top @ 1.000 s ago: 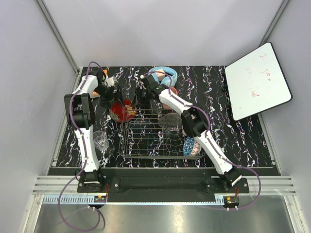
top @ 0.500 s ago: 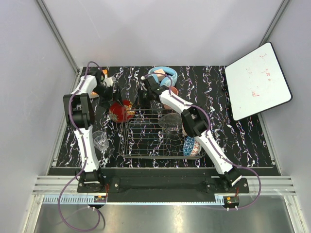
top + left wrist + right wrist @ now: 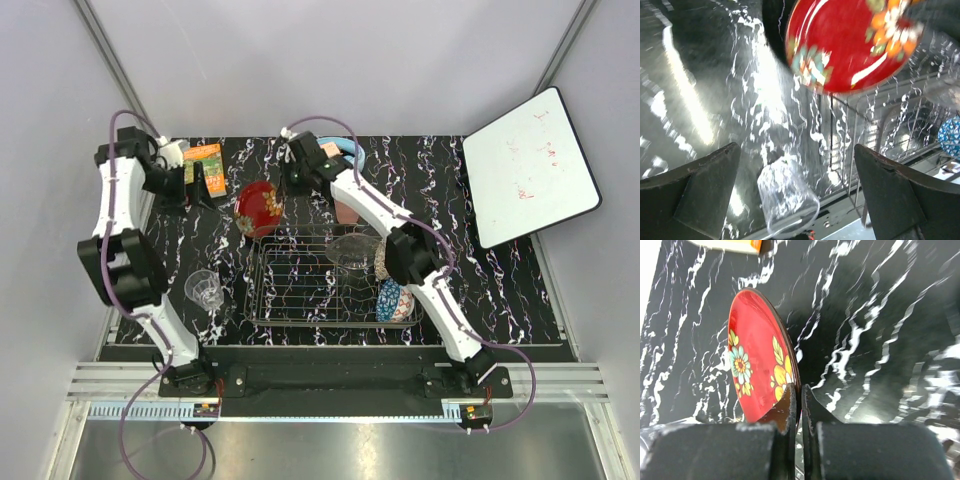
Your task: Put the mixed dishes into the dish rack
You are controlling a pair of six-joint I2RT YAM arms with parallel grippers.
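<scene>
My right gripper (image 3: 281, 196) is shut on the rim of a red bowl with a flower pattern (image 3: 260, 207), held tilted on edge just behind the dish rack (image 3: 300, 290). The right wrist view shows my gripper (image 3: 801, 395) pinching the bowl's (image 3: 752, 370) rim. My left gripper (image 3: 190, 180) is open and empty at the far left; in its view (image 3: 796, 150) the red bowl (image 3: 850, 45) hangs ahead. A clear tumbler (image 3: 205, 290) stands left of the rack, and also shows in the left wrist view (image 3: 787, 200). In the rack are a glass dish (image 3: 350, 250), a beige-brown bowl (image 3: 383, 258) and a blue-patterned bowl (image 3: 395, 300). A salmon-pink cup (image 3: 348, 212) stands behind the rack.
An orange book (image 3: 205, 165) lies at the back left beside my left gripper. Light-blue headphones (image 3: 345, 150) lie at the back behind my right arm. A whiteboard (image 3: 530, 165) sits off the table's right side. The rack's wires (image 3: 880, 115) show in the left wrist view.
My right gripper has lifted the red bowl off the table and tipped it on edge. My left arm has swung back to the far left, away from the bowl.
</scene>
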